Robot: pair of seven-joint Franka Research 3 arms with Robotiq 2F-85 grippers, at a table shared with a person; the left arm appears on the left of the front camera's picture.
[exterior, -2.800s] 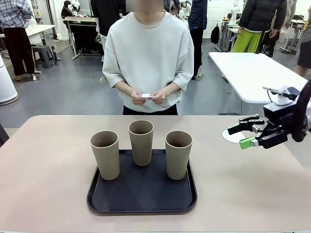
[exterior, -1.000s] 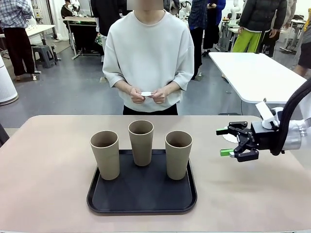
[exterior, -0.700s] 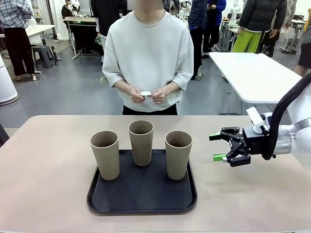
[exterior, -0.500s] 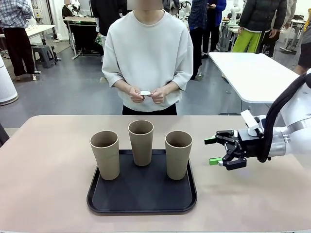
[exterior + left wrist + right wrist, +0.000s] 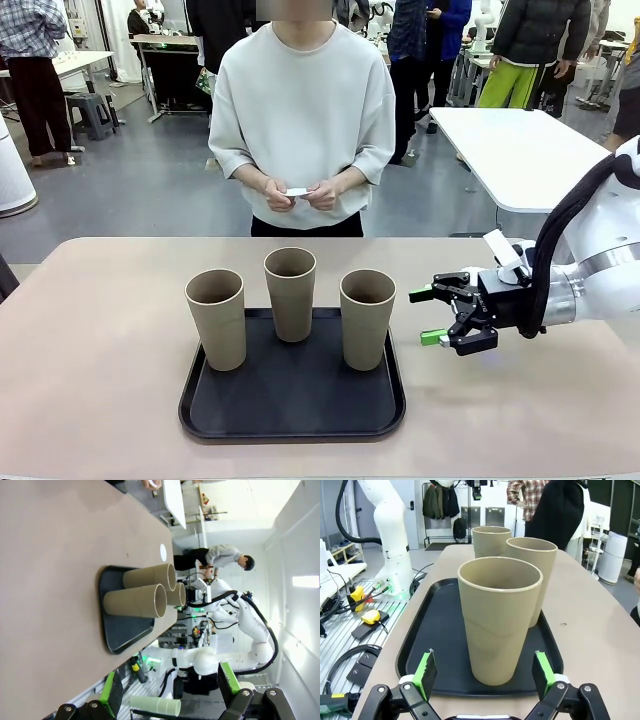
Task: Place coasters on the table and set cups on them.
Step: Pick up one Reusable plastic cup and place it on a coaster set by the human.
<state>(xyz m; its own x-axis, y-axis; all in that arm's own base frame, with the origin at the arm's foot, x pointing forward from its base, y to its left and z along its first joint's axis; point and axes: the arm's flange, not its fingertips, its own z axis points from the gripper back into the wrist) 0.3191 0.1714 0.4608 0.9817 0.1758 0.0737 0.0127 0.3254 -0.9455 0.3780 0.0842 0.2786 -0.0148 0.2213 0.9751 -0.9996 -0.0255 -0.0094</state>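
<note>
The right gripper (image 5: 426, 316) hovers just right of the nearest cup (image 5: 367, 320) on the tray (image 5: 290, 392), jaws wide and empty. From its wrist that upright cup stands dead ahead between the pads (image 5: 426, 672), so a level push forward should bracket it. The left gripper (image 5: 167, 687), also wide open and empty, sits well back, leaving the right arm nearer; one coaster (image 5: 163, 552) lies on the table (image 5: 100, 340) clear of the tray.

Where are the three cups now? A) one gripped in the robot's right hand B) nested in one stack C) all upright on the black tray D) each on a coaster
C: the three cups stand apart on the black tray, the robot's right hand open beside them.
</note>
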